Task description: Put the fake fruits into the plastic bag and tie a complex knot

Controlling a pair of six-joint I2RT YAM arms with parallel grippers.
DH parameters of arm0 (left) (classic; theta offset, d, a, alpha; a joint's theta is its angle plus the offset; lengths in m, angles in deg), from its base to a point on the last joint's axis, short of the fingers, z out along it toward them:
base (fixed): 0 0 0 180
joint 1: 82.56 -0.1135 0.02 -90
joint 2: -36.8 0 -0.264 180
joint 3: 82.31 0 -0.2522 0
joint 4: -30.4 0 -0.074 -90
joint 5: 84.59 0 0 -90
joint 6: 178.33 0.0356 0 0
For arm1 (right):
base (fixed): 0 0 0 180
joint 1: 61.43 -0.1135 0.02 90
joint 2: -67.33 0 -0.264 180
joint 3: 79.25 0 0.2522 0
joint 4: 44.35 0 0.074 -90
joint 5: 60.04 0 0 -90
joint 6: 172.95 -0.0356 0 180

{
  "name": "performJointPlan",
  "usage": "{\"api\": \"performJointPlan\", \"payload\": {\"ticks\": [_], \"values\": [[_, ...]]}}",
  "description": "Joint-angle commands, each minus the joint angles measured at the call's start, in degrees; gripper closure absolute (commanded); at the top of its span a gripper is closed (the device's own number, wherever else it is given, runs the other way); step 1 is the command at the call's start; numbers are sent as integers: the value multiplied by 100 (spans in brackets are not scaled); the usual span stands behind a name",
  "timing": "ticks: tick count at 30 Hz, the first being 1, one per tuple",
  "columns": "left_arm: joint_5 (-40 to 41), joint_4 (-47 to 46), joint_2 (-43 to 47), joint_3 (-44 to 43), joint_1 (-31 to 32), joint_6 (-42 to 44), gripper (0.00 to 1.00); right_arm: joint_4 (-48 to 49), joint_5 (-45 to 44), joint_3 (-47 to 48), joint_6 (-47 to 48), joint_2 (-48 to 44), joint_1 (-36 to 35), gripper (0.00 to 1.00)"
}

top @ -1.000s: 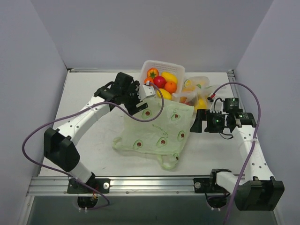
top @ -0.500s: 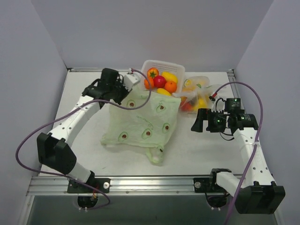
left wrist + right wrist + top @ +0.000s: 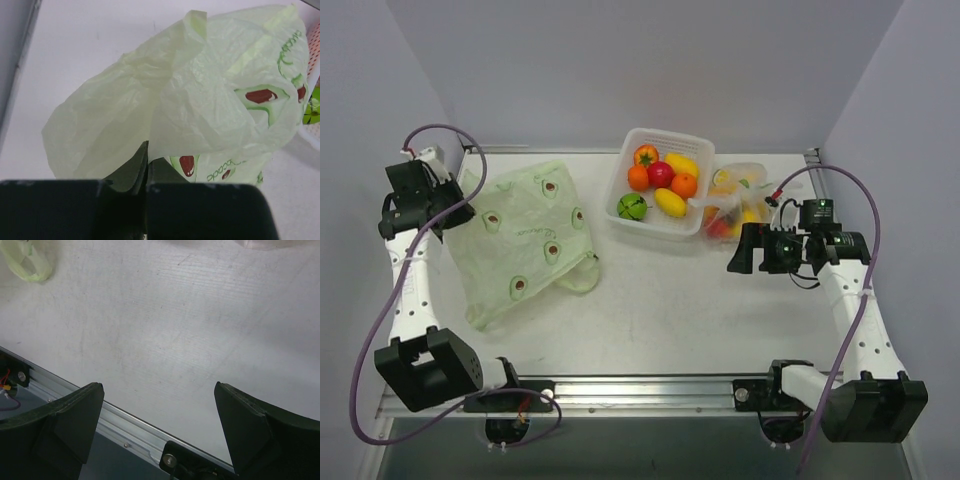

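Left gripper (image 3: 432, 196) clamped shut on an edge of the plastic bag (image 3: 520, 235), far left. Right gripper (image 3: 742, 252) jaws wide, holding nothing. Fruits (image 3: 661, 181) sit in white basket (image 3: 620, 172).

Bright, even overhead light; soft shadows under the bag (image 3: 525, 235); left wrist's near fingers (image 3: 150, 210) blurred.

left gripper (image 3: 457, 207) apparently clamped, bag (image 3: 525, 240) dragged leftward
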Motion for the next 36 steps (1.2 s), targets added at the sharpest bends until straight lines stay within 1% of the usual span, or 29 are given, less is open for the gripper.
{"api": "performJointPlan", "payload": {"ticks": [1,2,4,6,7,8,9,10,11,12,13,14,16,17,18,19,20,21,22,23,24,26,27,28,29,30,34,36], "values": [[3,386,-317,470,-306,-1056,100,1,188,329,20,186,17,0],[-101,395,-387,577,-403,-1354,100,9,197,347,11,238,0,0],[-225,343,-554,919,-683,-1645,100,53,197,373,2,265,-9,0],[-295,151,-634,1139,-825,-1953,100,80,206,382,-16,335,-44,0],[-339,54,-643,1236,-869,-1998,95,88,232,391,-24,353,-53,0],[-366,-17,-660,1315,-887,-1894,87,88,250,400,-25,370,-53,0],[-453,-70,-661,1299,-887,-1780,64,106,259,408,-25,405,-71,0],[-524,-88,-643,1264,-879,-1613,50,115,250,408,-25,423,-80,0],[-542,-36,-617,1133,-835,-1211,33,141,241,417,-25,441,-80,0],[-542,8,-521,1036,-791,-981,11,167,215,426,-25,450,-80,0],[-411,78,-442,939,-730,-726,3,194,180,435,-33,467,-80,0],[-279,131,-336,851,-642,-237,3,211,49,470,-42,502,-210,0],[71,202,67,692,-326,206,3,264,-188,522,-95,555,-368,0],[100,211,226,675,-220,686,3,273,-598,566,-121,625,-439,0],[265,289,532,640,190,961,3,290,-794,654,-139,643,-501,0],[484,325,683,648,498,1407,3,291,-1005,698,-139,686,-580,0],[982,369,841,674,823,1664,3,291,-1329,733,-139,757,-702,0],[1231,439,1130,727,1731,1893,3,291,-1515,812,-139,775,-773,0],[1590,457,1272,910,2236,2278,2,299,-1691,830,-391,810,-817,0],[2107,474,1404,1016,2737,2456,3,299,-1849,848,-472,871,-896,0],[2304,579,1579,1113,3526,2597,3,299,-1972,883,-525,889,-914,0],[2857,650,1651,1429,4321,2818,3,299,-1948,866,-517,898,-932,0],[3321,772,1590,1517,4620,2836,3,299,-1886,857,-491,880,-950,0],[3482,800,1546,1684,5172,2792,3,308,-1860,822,-464,863,-950,0],[3553,835,1511,1772,5360,2748,3,317,-1842,813,-412,819,-950,0],[3458,800,1458,1834,5475,2730,3,326,-1824,795,-385,793,-950,0],[3273,756,1089,1923,5555,2476,3,326,-1868,743,-253,643,-941,0],[3438,546,879,2010,5756,2309,2,361,-1947,681,-218,573,-941,0]]}}
